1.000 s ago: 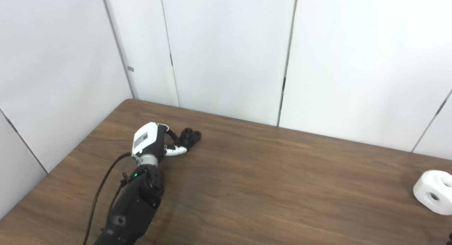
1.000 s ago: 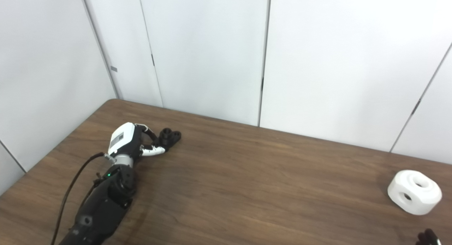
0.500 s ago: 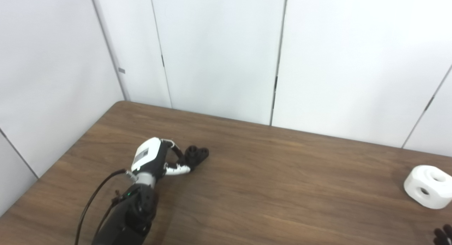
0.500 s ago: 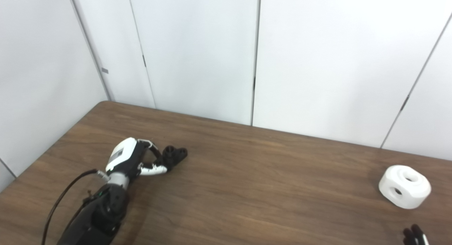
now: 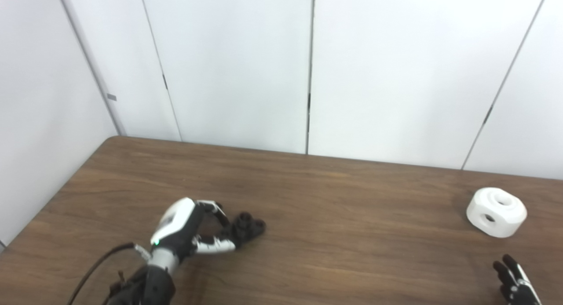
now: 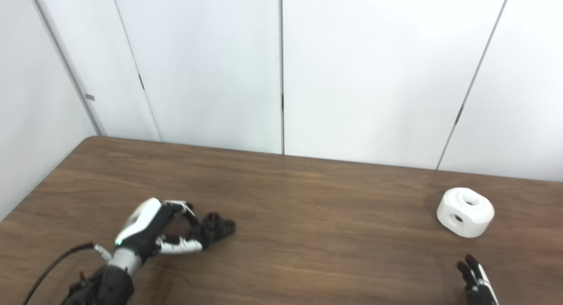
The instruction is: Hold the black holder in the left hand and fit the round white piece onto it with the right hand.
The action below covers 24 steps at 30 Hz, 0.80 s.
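The black holder (image 5: 249,225) is held over the brown table (image 5: 334,234) at the left. My left hand (image 5: 189,228) reaches it from the near side, and its fingers (image 5: 222,210) and thumb close on the holder's near end. The holder is being carried toward the near side. The round white piece (image 5: 496,212), with a hole on top and one in its side, sits at the far right, also in the right eye view (image 6: 465,212). Only the fingertips of my right hand (image 6: 476,279) show at the bottom right, spread and empty, well short of the white piece.
White wall panels (image 5: 308,67) stand right behind the table's back edge and along its left side. A black cable (image 5: 96,270) runs along my left forearm. Bare tabletop lies between the holder and the white piece.
The camera has swung to the right, so the whole picture has shifted. My right hand's fingertips have come up into view at the bottom right. My left hand stays on the holder.
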{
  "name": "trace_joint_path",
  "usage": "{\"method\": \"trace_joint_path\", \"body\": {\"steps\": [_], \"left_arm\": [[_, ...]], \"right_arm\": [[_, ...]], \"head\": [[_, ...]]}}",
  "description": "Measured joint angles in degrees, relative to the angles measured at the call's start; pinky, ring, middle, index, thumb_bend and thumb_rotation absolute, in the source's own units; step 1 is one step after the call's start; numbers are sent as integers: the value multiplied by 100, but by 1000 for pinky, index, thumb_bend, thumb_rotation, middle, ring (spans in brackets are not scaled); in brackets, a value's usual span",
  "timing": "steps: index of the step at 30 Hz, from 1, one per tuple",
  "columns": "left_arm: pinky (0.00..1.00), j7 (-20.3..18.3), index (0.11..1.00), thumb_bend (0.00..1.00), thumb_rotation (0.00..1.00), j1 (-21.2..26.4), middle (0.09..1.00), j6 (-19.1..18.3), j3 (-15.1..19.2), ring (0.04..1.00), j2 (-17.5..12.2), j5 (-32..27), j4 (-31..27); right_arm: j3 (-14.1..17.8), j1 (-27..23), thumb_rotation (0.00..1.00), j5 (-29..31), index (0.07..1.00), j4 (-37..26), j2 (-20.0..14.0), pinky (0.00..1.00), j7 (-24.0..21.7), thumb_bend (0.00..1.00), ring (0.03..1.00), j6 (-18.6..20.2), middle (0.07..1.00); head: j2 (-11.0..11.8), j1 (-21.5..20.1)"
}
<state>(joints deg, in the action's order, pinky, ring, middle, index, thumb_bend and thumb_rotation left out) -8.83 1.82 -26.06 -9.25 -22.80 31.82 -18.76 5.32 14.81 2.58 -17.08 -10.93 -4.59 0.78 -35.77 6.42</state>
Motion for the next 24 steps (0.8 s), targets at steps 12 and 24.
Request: {"method": "trace_joint_path", "body": {"steps": [12, 24], "left_arm": [[750, -203, 487, 514, 55, -293, 816, 91, -728, 865, 249, 309, -661], [755, -495, 488, 513, 52, -596, 827, 467, -1245, 884, 306, 704, -1027]], "right_arm": [[-170, 8, 953, -306, 965, -152, 82, 1000, 70, 579, 990, 154, 954], [-362, -9, 960, -443, 979, -356, 242, 1000, 100, 571, 990, 437, 964]], "head": [[-219, -422], [-536, -940]]}}
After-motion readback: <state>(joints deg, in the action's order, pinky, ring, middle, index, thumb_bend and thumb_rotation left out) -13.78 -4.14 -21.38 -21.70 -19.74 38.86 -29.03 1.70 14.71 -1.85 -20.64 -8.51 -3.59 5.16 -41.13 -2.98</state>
